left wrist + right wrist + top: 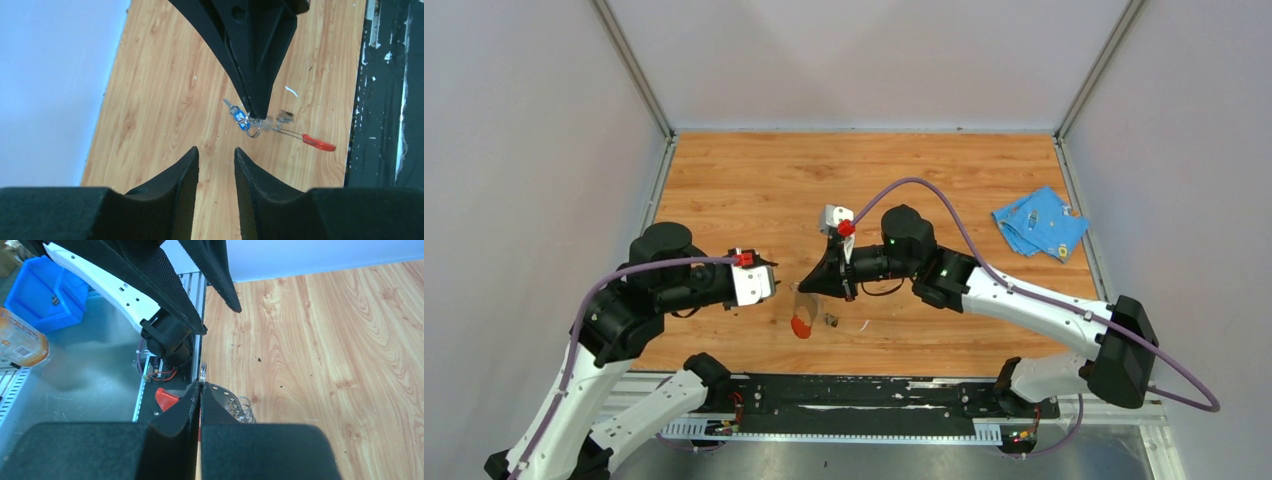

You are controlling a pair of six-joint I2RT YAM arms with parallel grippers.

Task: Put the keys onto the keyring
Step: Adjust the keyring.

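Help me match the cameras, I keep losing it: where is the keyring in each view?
Top external: keyring low centre, below the right gripper.
Left wrist: keyring right of centre, at that gripper's tip.
Right wrist: keyring bottom centre, at the gripper's own tip.
Shared landmark: the right gripper's tip.

One left gripper (216,152), one right gripper (200,386) — one keyring (317,143), one blue-headed key (241,120), one blue cloth (1039,222).

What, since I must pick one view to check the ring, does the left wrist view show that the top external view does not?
Left wrist only: the blue-headed key at the small metal ring, where the right arm's jaws pinch shut; the left arm's jaws apart, empty. Top external only: the blue cloth far right, both whole arms. Both: the keyring's red end, the wooden table.
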